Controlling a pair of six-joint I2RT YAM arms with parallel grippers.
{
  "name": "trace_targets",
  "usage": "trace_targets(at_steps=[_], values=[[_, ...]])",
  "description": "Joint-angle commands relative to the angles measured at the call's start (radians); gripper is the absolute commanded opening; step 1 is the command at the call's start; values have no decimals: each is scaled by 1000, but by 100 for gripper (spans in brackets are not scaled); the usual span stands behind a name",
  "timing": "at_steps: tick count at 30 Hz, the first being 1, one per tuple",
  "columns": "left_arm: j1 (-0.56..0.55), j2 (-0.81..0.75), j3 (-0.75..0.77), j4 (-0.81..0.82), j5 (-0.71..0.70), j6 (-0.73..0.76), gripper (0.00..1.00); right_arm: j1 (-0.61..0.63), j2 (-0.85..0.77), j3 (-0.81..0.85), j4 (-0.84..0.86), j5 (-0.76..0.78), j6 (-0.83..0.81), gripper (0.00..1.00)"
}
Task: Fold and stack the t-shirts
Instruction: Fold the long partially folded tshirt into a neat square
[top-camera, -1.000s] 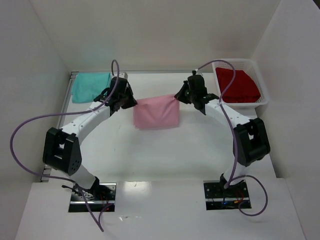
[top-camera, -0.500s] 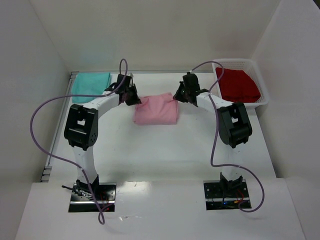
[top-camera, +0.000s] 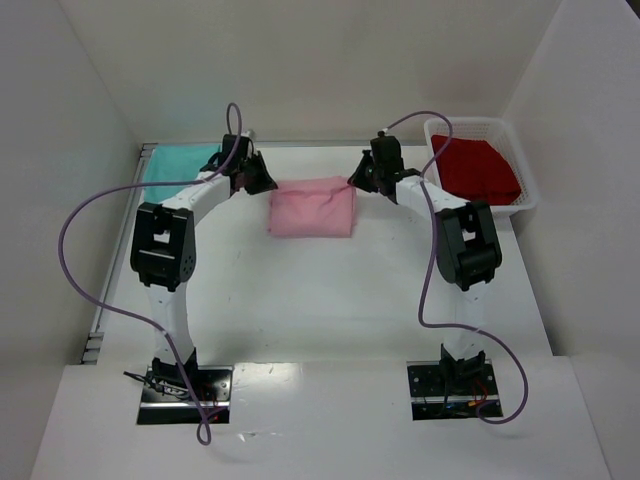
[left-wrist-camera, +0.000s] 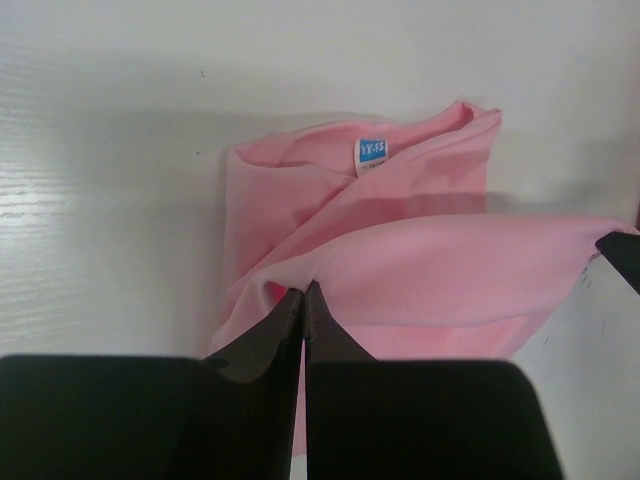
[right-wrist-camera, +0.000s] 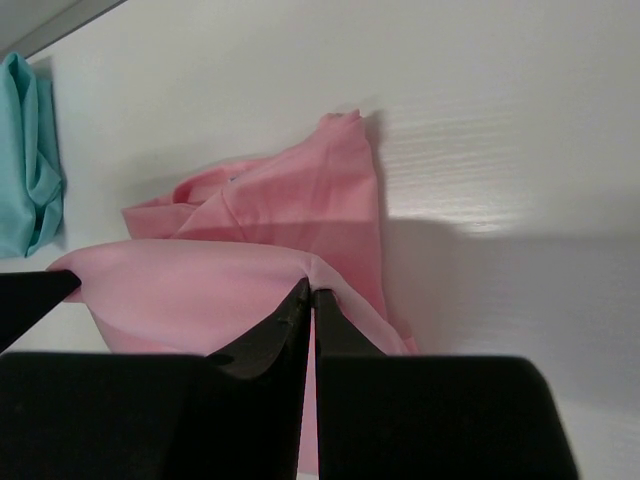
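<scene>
White table (top-camera: 320, 300) between white walls (top-camera: 320, 60) bears pink t-shirt (top-camera: 312, 210).

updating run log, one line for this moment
left gripper: shut on folded light pink cloth t-shirt | right gripper: shut on it | teal cloth shirt: far left | red cloth shirt: in white plastic basket

Pink shirt (left-wrist-camera: 400, 270) partly hidden behind the fingers (left-wrist-camera: 258, 350); teal shirt (right-wrist-camera: 25, 160) runs off-frame

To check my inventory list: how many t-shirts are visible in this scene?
3. The pink t-shirt lies in the middle, the teal t-shirt far left, the red t-shirt in the white basket far right; more may hide beneath it.
</scene>
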Motion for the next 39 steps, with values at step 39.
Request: trace_targets(at_steps=[39], values=[[106,140,280,24,115,23,6,-46,155,286,-5,-24,-69,7]])
